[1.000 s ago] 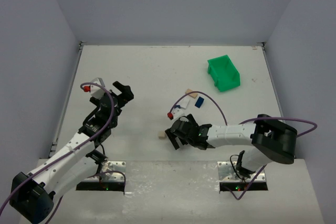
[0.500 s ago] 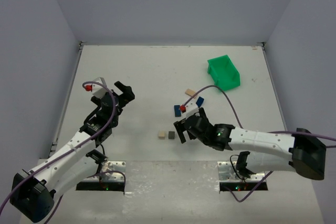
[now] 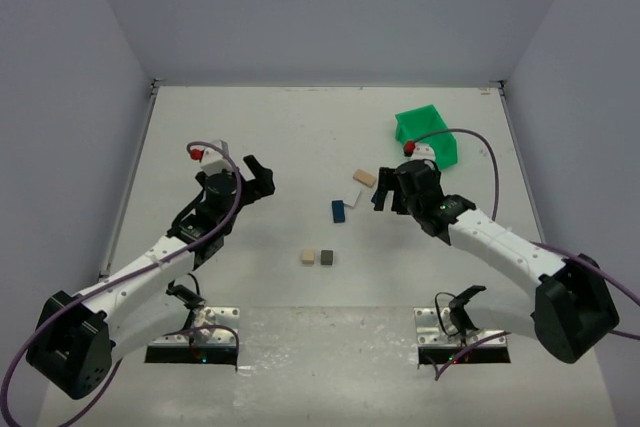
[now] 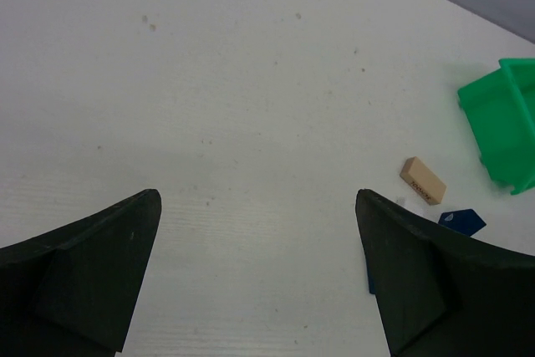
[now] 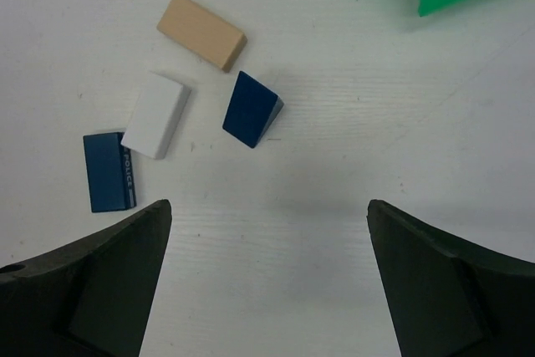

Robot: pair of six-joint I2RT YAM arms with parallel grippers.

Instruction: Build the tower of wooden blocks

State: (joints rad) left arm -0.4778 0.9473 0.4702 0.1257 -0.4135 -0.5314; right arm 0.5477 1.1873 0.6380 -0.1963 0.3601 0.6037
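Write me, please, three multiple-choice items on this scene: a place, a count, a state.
1. Where are the tan cube and dark grey cube?
A) stacked on each other
B) side by side on the table
C) held in a gripper
2. How many dark blue pieces show in the right wrist view?
A) one
B) two
C) four
3. How do the left gripper and right gripper stand?
A) both open and empty
B) both shut on blocks
C) only the left shut
Answers: 1 B, they lie level, next to each other; 2 B, a dark blue wedge and a dark blue block; 3 A, each wrist view shows a wide, bare gap.
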